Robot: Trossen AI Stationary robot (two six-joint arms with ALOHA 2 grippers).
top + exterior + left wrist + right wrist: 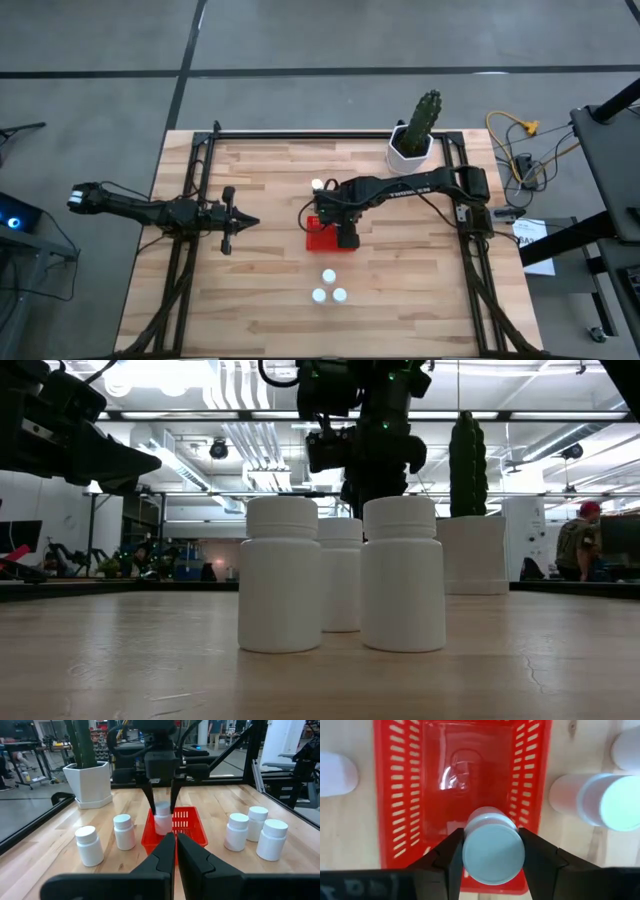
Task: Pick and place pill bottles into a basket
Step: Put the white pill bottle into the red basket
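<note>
The red basket [400,795] stands mid-table, also seen in the high view [318,240]. My right gripper [493,852] hangs over it, pointing down and shut on a white pill bottle [162,822]. Three pill bottles [328,288] stand upright in a cluster nearer the table's front edge. Two more [124,831] [89,845] stand upright beside the basket on its far side. My left gripper [176,845] waits at the table's left, shut and empty, pointing level toward the basket. My right gripper pinches the pill bottle's top end, at the cap [493,851], between its two fingers [451,855]. The fingers come from above and point down. The bottle hangs upright with its lower body inside the basket's walls; whether it touches the basket's floor I cannot tell.
A white pot with a green cactus [412,140] stands at the table's far right. Black rails [200,170] run along the left, right and far edges. Bare wood lies between the basket and my left gripper.
</note>
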